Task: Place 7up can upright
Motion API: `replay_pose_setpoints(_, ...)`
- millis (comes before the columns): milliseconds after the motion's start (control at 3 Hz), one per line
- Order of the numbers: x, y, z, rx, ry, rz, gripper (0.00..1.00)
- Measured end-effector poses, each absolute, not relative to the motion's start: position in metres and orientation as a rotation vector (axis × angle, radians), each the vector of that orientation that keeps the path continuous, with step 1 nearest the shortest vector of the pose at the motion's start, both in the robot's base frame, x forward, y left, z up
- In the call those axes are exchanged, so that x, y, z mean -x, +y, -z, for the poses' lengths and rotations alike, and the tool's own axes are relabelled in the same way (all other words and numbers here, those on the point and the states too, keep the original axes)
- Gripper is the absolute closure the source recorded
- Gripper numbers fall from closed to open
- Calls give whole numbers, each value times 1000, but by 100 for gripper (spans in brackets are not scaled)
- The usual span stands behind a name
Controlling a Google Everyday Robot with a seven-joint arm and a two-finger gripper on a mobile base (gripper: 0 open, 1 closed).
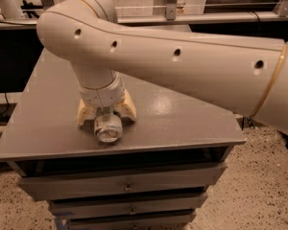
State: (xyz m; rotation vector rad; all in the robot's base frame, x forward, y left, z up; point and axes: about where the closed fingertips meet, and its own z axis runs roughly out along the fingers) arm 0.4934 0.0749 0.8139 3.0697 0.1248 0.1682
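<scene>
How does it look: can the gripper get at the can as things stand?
Likely yes. The gripper sits low over the can, which lies on its side near the front edge of the table, one open finger on each side. Nothing stands between them.

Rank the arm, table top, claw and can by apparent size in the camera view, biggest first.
1. Arm, though nearness to the camera inflates it.
2. Table top.
3. Claw, straddling the can near the table's front edge.
4. Can, lying on its side.
</scene>
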Motion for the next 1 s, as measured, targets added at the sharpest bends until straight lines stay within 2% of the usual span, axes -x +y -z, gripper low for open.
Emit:
replay_pose_setpoints(667,-493,75,-827,-3069,125,-168,93)
replay_pose_setpoints(1000,-496,106,-848,-3055,187,-211,100)
